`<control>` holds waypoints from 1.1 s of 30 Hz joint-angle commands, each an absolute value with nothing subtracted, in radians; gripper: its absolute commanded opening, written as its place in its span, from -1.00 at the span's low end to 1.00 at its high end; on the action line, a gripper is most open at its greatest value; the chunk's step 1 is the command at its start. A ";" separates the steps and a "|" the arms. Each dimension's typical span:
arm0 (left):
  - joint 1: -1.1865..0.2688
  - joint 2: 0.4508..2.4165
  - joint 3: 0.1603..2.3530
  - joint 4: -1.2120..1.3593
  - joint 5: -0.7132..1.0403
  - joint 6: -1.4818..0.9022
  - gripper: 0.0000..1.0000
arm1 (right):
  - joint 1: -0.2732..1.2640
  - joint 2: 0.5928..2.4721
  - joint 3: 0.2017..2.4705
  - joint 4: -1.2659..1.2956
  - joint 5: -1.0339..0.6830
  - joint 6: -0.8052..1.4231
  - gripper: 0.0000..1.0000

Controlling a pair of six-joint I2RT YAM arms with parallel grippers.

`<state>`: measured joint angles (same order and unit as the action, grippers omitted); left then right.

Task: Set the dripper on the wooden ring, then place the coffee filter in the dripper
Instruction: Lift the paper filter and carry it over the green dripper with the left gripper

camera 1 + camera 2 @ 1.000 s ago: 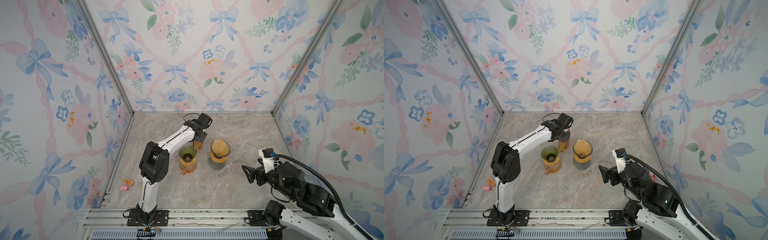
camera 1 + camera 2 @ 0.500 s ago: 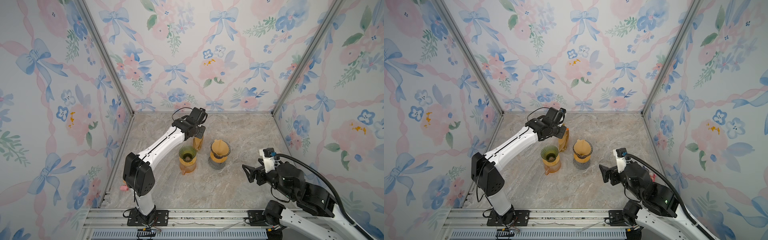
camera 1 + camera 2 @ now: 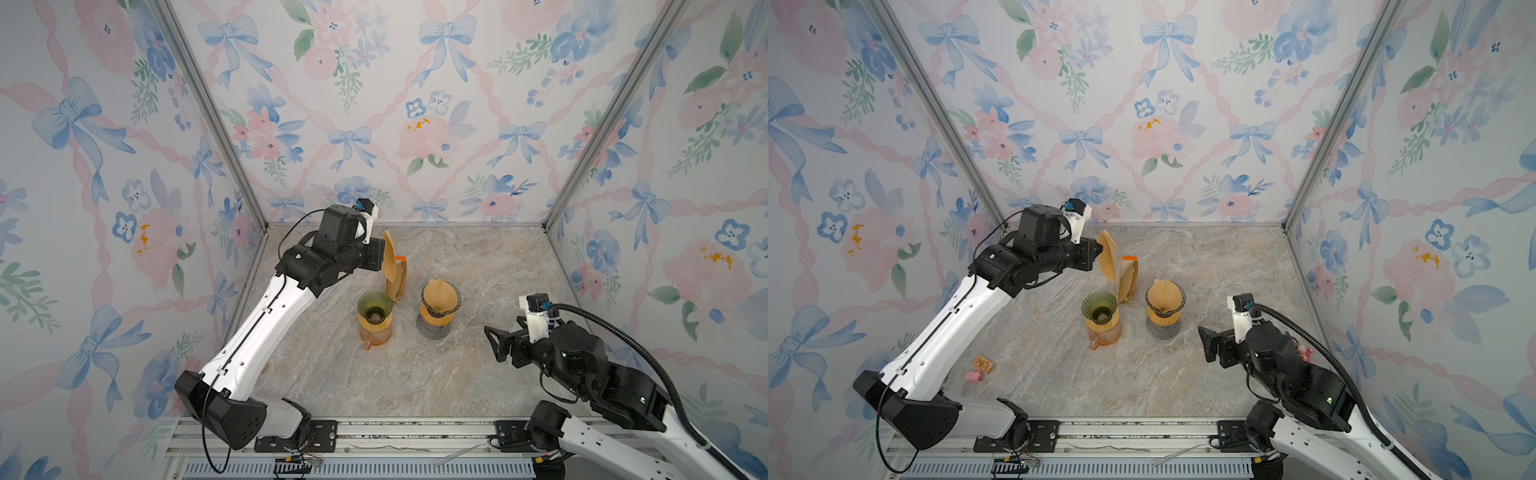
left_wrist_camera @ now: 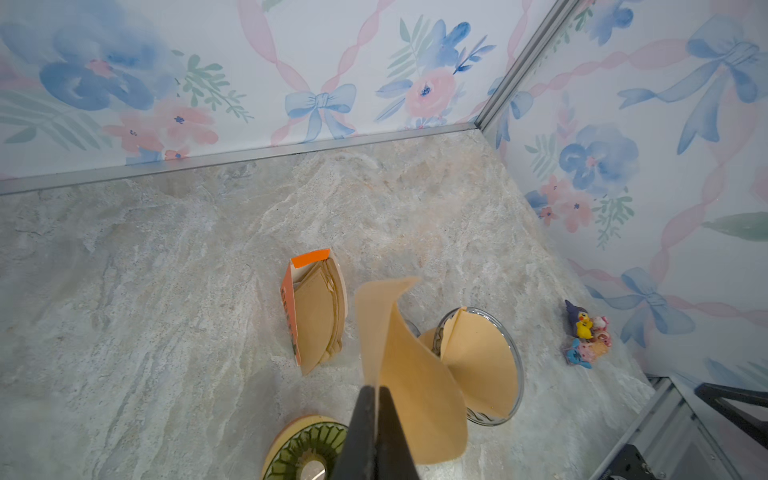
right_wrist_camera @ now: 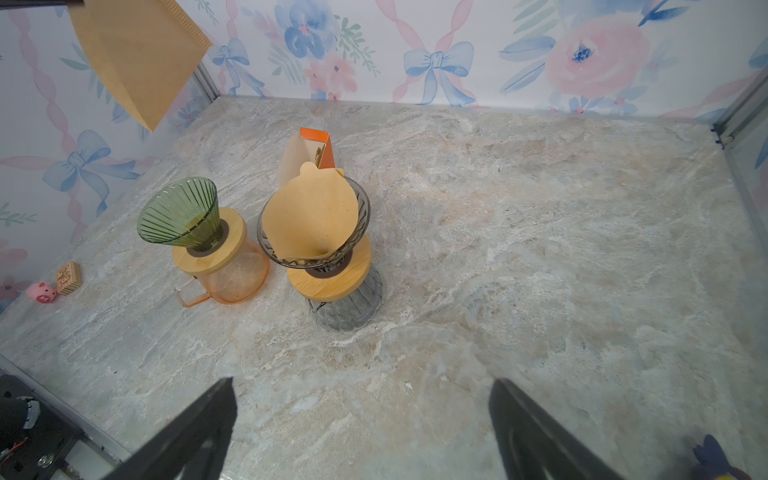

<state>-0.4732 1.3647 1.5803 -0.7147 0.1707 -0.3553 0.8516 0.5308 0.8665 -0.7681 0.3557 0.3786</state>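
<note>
Left tool (image 4: 373,395) is clenched on one edge of a paper filter (image 4: 415,386), which hangs curled in the air above and behind the green dripper (image 3: 375,305), not yet in it. Pinched so thinly, the sheet could land folded, snag the rim, or drift into the neighbouring dripper (image 3: 440,296), which already holds one. Its arm reaches far out, wrist bent down; the right tool (image 5: 361,384), well apart from the green dripper, gapes empty.

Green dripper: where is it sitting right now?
In both top views the green dripper stands mid-table on its orange carafe, left of the filter-lined grey dripper and just in front of the filter box.
</note>
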 commanded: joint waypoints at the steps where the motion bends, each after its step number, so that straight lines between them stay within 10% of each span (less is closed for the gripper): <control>1: -0.413 1.326 1.545 -0.758 0.350 -0.421 -1.00 | 0.844 0.541 0.908 -0.761 0.384 0.400 0.93; 33: -0.239 1.292 1.288 -0.821 0.621 -0.371 -1.00 | 0.844 0.627 0.914 -0.726 0.351 0.425 0.93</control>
<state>-0.2539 1.2907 1.2995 -0.8181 0.6113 -0.3977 0.8516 0.6212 0.9012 -0.7441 0.3603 0.4126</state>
